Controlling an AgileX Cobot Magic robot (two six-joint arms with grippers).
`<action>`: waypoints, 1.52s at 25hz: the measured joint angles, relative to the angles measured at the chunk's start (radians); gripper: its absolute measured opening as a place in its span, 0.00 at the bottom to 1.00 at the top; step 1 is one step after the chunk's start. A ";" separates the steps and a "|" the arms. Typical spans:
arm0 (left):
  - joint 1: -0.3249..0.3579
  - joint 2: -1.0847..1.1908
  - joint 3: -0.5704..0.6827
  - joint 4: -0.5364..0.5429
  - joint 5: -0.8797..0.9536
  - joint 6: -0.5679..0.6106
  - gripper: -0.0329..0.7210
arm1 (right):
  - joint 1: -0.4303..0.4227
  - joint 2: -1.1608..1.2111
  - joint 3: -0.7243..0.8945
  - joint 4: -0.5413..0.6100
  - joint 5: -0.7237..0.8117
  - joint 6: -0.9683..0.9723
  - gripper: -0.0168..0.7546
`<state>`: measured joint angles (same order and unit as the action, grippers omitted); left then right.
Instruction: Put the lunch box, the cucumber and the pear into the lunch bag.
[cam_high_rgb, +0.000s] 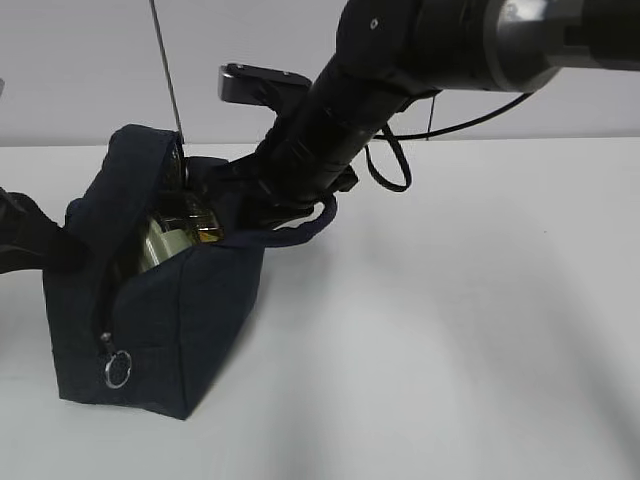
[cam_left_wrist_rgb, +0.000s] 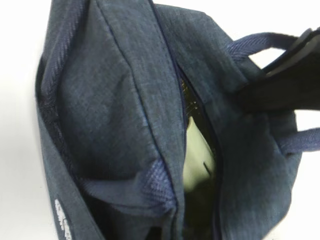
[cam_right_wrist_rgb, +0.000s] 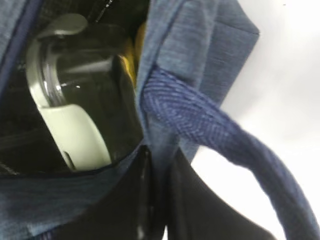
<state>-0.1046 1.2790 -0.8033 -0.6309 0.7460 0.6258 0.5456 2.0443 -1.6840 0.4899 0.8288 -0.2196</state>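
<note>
The navy lunch bag (cam_high_rgb: 190, 320) stands open at the left of the table. The lunch box (cam_right_wrist_rgb: 75, 130), clear with a pale green lid, lies inside it and also shows in the exterior view (cam_high_rgb: 165, 245) and the left wrist view (cam_left_wrist_rgb: 195, 155). A yellow patch behind the lunch box is the pear (cam_right_wrist_rgb: 131, 57). I cannot make out the cucumber. My right gripper (cam_right_wrist_rgb: 162, 197) is shut on the bag's right rim beside a handle (cam_right_wrist_rgb: 225, 140). My left gripper (cam_high_rgb: 35, 245) is at the bag's left flap (cam_left_wrist_rgb: 115, 100), where the fabric bunches; its fingers are hidden.
The bag's metal ring pull (cam_high_rgb: 117, 370) hangs at its front left corner. The right arm (cam_high_rgb: 400, 70) slants down from the upper right over the white table (cam_high_rgb: 450, 330). A thin rod (cam_high_rgb: 165, 70) rises behind the bag.
</note>
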 joint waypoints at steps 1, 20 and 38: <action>0.000 0.009 -0.009 0.000 0.009 0.000 0.05 | 0.000 -0.016 0.013 -0.019 -0.010 0.015 0.05; -0.304 0.324 -0.298 -0.007 -0.012 -0.071 0.09 | -0.087 -0.421 0.538 -0.002 -0.236 -0.086 0.10; -0.309 0.027 -0.101 -0.008 -0.219 -0.014 0.45 | -0.071 -0.666 0.556 0.057 -0.250 -0.218 0.75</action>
<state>-0.4134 1.3064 -0.9040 -0.6384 0.5271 0.6119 0.4745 1.3784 -1.1277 0.5466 0.5789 -0.4376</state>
